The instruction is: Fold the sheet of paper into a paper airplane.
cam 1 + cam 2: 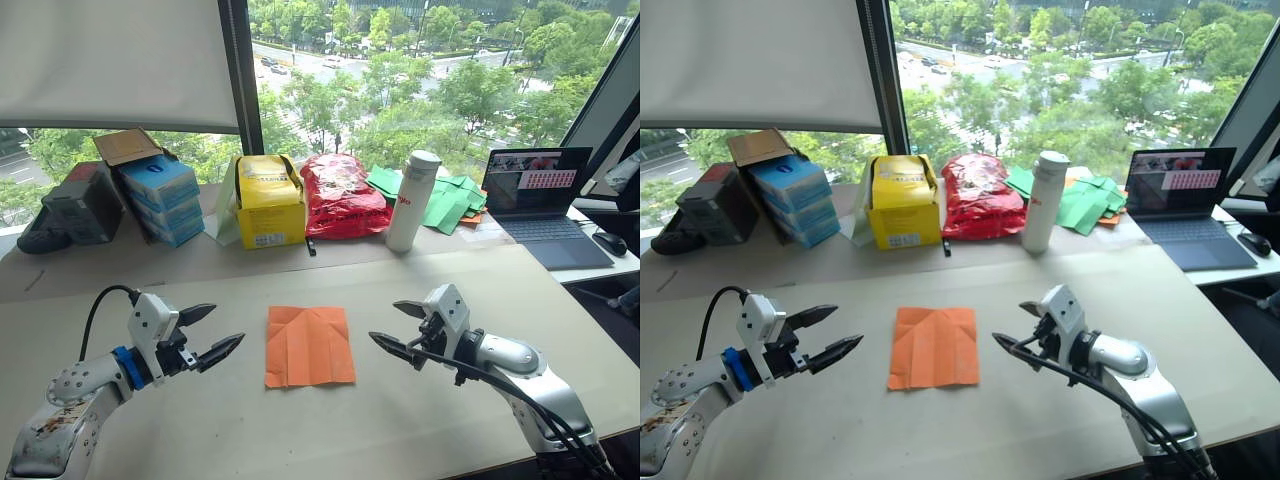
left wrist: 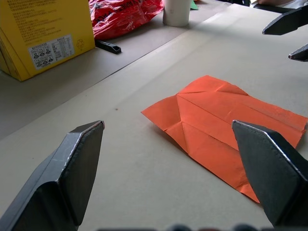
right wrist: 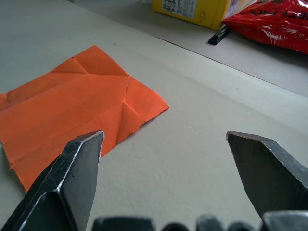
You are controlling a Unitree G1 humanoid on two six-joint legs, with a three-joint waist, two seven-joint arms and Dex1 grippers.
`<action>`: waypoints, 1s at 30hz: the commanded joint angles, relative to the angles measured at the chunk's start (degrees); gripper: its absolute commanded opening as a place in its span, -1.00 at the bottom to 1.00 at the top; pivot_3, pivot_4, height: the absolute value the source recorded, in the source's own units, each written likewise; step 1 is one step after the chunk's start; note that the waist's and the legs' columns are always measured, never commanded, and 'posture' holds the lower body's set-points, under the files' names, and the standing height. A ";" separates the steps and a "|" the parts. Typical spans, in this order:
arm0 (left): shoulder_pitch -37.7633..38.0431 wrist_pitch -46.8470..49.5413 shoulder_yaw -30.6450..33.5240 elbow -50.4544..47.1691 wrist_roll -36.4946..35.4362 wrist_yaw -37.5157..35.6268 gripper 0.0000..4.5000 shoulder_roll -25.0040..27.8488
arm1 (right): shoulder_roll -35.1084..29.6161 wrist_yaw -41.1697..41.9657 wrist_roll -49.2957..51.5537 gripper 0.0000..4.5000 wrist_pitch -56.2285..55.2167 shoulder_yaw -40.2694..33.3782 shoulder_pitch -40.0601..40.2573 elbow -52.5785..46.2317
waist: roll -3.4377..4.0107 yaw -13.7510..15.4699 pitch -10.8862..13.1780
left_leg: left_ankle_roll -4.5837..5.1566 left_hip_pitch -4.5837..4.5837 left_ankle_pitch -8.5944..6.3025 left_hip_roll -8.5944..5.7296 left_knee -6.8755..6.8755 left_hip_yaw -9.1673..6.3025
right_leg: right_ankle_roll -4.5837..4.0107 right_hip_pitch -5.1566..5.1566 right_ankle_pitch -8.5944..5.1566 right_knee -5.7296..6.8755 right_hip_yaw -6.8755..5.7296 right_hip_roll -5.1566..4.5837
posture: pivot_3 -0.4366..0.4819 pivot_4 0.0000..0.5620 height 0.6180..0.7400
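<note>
Nearest, left gripper (image 1: 212,334) and right gripper (image 1: 397,327) both hover just above the table (image 1: 200,440), fingers spread wide, holding nothing, pointing inward at each other. Between them the paper (image 1: 309,345) lies flat on the table, orange, roughly rectangular, creased lengthwise with diagonal folds at its far end; neither gripper touches it. Behind, along the window: grey box (image 1: 80,205) and blue boxes (image 1: 160,198) at far left, yellow box (image 1: 268,201), small black item (image 2: 108,46) just beside it, crinkled red bag (image 1: 342,195), upright white bottle (image 1: 412,200), green papers (image 1: 445,198), then an open laptop (image 1: 545,205) at far right with a mouse (image 1: 610,243) beside it.
</note>
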 commanded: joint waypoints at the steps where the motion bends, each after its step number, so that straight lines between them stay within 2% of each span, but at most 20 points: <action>1: -0.94 -0.23 0.50 -1.24 -0.26 0.36 1.00 0.26 | -0.20 -0.32 0.55 0.99 -0.62 -1.13 -0.72 -2.34 | 0.00 0.00 0.00 | 0.00 0.00 0.00 0.00 0.00 0.00 | 0.00 0.00 0.00 0.00 0.00 0.00 | -0.05 -0.47 1.00; 8: -2.06 1.76 -1.53 -0.49 -0.15 -0.88 1.00 1.12 | -0.04 -1.39 0.08 0.99 -0.54 -0.71 -0.77 -2.31 | 0.00 -0.01 0.00 | 0.00 0.00 0.00 -0.01 0.00 0.00 | 0.00 0.00 0.00 0.00 0.00 0.00 | -0.05 -0.47 1.00; 11: -5.36 1.68 -5.07 0.31 0.09 -2.00 0.63 0.08 | 0.19 -1.86 -0.24 1.00 -0.59 -0.34 -0.94 -2.14 | 0.00 0.18 0.00 | 0.00 0.00 0.00 -0.01 0.01 0.00 | 0.00 0.00 0.00 0.01 0.00 0.00 | -0.05 -0.47 1.00; 16: -10.31 -0.04 -11.85 2.87 3.55 -3.97 -0.11 -1.28 | 0.87 -2.48 -1.14 1.00 -0.65 0.60 -0.97 -2.37 | 0.00 0.31 0.00 | -0.06 0.00 0.04 -0.03 0.03 0.03 | 0.01 0.01 0.00 0.02 0.00 0.00 | -0.05 -0.47 1.00; 20: -14.28 -2.42 -18.77 7.35 9.41 -4.30 -0.77 -2.74 | 1.06 -3.12 -2.58 1.00 -0.93 1.70 -0.88 -2.23 | 0.00 0.27 0.00 | -0.12 -0.01 0.08 -0.03 0.02 0.06 | 0.01 0.00 0.00 0.00 0.01 0.01 | -0.05 -0.47 1.00; 22: -15.52 -3.82 -20.76 9.88 11.94 -4.37 -0.98 -3.17 | 1.16 -3.35 -2.84 1.00 -0.84 2.03 -0.91 -2.38 | 0.00 0.26 0.00 | -0.12 0.00 0.07 -0.02 0.02 0.07 | 0.01 0.00 0.00 0.03 0.03 0.02 | -0.05 -0.47 1.00; 28: -20.75 -5.98 -26.65 19.44 21.35 -1.67 -0.98 -4.58 | 1.08 -4.12 -4.51 1.00 0.66 3.86 -0.55 -3.57 | -0.01 0.30 0.00 | -0.02 -0.01 0.02 -0.03 0.03 0.07 | 0.01 -0.01 0.01 0.04 0.01 0.04 | -0.05 -0.47 1.00; 30: -21.01 -5.77 -28.00 20.11 22.54 -3.18 -0.98 -3.83 | 0.99 -4.21 -4.56 1.00 1.32 4.37 -0.48 -4.25 | -0.01 0.30 -0.01 | -0.02 -0.02 0.03 -0.02 0.04 0.08 | 0.01 -0.01 0.00 0.05 0.01 0.03 | -0.05 -0.47 1.00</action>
